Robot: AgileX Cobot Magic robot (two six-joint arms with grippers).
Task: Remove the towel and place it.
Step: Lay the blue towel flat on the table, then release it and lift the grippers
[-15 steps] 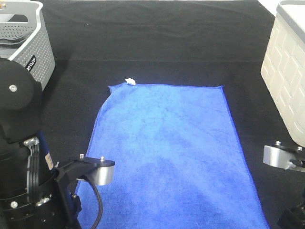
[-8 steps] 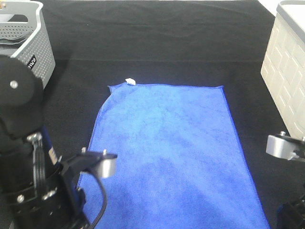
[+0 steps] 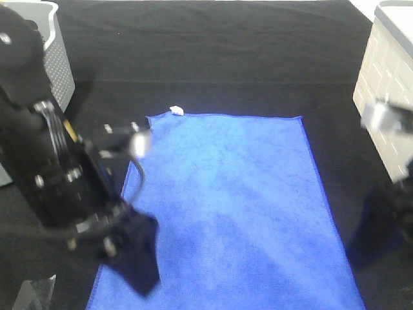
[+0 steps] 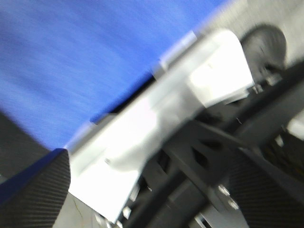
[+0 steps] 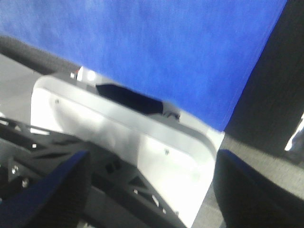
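The towel (image 3: pixel 226 206) is spread flat on the black-covered desk (image 3: pixel 213 51), its long sides running away from the robot. A small white tag (image 3: pixel 175 110) is seen at the towel's far corner on the left arm's side. The towel is held by neither hand.

The left hand (image 4: pixel 147 180) is seen blurred above the towel's near corner on the left arm's side. In the left wrist view its two dark fingers (image 4: pixel 33 190) are set wide apart, and nothing is gripped between them.

The right hand (image 5: pixel 152 180) is placed just off the towel's long edge on the right arm's side, towards the near end. Its fingers (image 5: pixel 256 190) are likewise spread wide, with nothing between them.

A grey perforated basket (image 3: pixel 55 58) is set well apart from the towel, beyond the corner that carries the tag. A white crate (image 3: pixel 387 84) is placed off the opposite far corner, also clear of the towel.
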